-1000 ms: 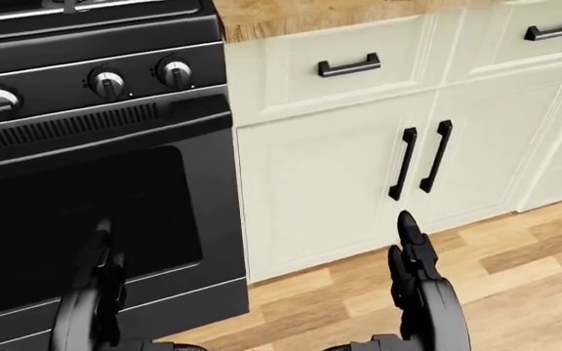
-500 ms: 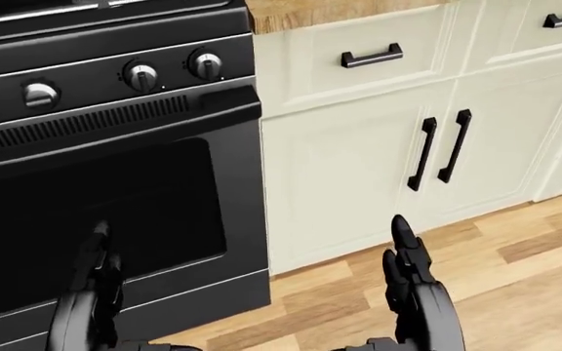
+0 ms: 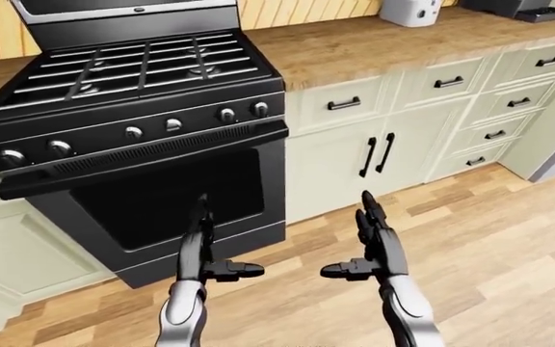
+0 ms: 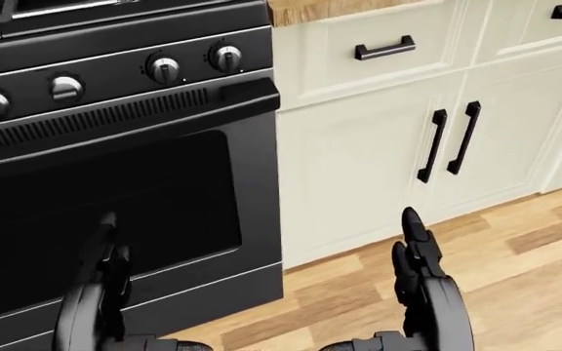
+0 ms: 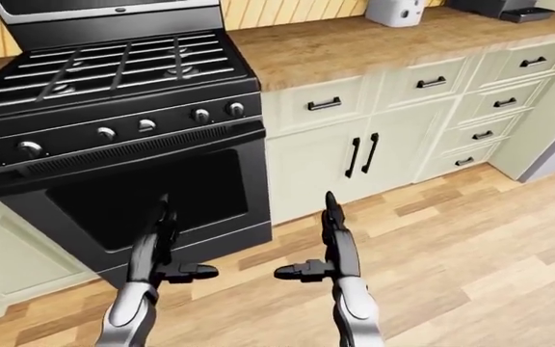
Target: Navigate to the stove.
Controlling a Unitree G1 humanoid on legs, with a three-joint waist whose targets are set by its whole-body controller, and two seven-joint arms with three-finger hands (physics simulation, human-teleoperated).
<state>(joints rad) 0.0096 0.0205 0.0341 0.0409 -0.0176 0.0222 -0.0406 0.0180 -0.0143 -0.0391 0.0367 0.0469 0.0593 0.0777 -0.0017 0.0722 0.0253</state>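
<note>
A black gas stove (image 3: 143, 137) with grates on top, a row of knobs (image 3: 152, 129) and a dark oven door (image 3: 166, 199) fills the left half of the left-eye view. In the head view its door (image 4: 106, 212) and knobs (image 4: 164, 69) take up the left side. My left hand (image 3: 200, 242) hangs open in front of the oven door, fingers straight and empty. My right hand (image 3: 372, 238) is open too, over the wooden floor to the right of the stove.
Cream cabinets (image 3: 374, 155) with black handles stand right of the stove under a wooden counter (image 3: 374, 43). A white toaster (image 3: 411, 11) sits at the counter's top edge. Drawers (image 3: 509, 101) run further right. Wood plank floor (image 3: 509, 246) spreads to the right and below.
The whole head view has shifted right: the stove edge and cabinet handles sit further right than before, so the camera has moved left toward the stove. Both hands stay open.
</note>
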